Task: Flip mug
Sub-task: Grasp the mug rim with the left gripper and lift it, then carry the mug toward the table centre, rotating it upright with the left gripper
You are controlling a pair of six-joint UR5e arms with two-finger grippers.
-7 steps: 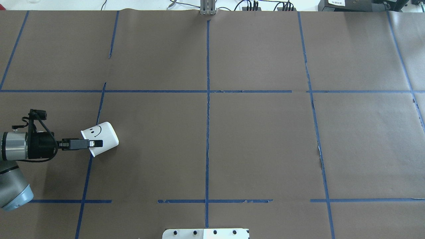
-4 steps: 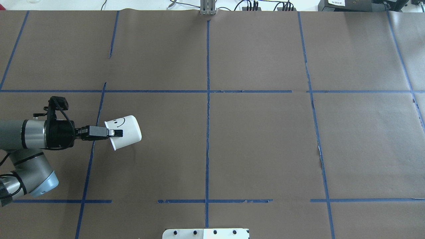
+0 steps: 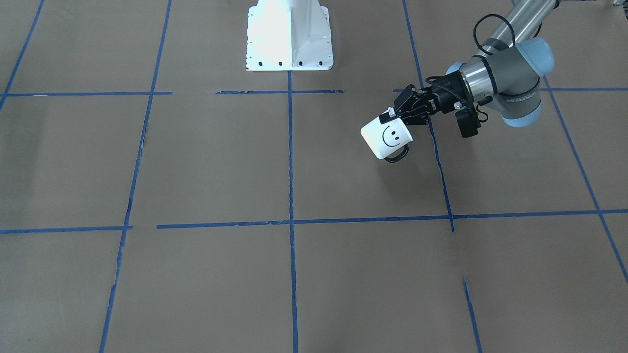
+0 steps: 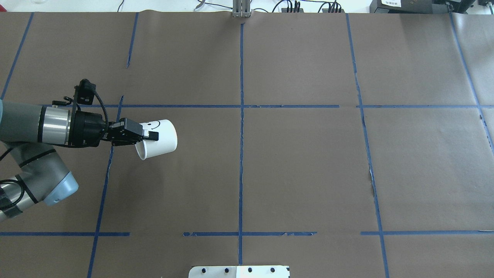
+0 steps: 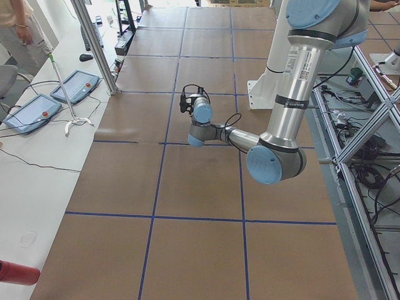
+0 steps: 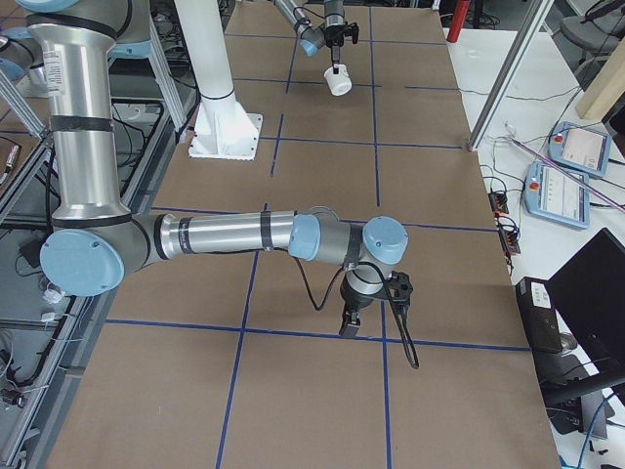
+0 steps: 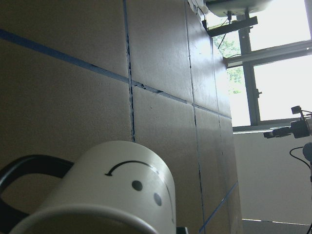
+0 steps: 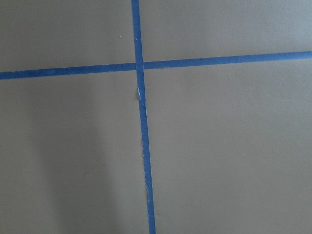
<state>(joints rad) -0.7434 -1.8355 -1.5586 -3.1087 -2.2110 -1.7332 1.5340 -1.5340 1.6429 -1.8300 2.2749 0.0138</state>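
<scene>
The white mug [image 4: 164, 136] with a black smiley face hangs above the table, tipped on its side with its mouth toward the arm. It also shows in the front view [image 3: 386, 139], the right side view [image 6: 339, 82] and the left wrist view [image 7: 124, 192]. Its black handle [image 3: 396, 156] points down. My left gripper [image 4: 151, 136] is shut on the mug's rim, one finger inside and one outside; it also shows in the front view [image 3: 393, 113]. My right gripper [image 6: 349, 324] points down close over the table; I cannot tell whether it is open or shut.
The table is covered in brown paper with a grid of blue tape lines [image 4: 241, 116]. The white robot base plate [image 3: 289, 34] stands at the table's near middle edge. Two control pendants [image 6: 571, 171] lie on a side bench.
My left arm has carried the mug to the right and farther from the robot, and the mug has turned so its smiley face rolls toward the far side.
</scene>
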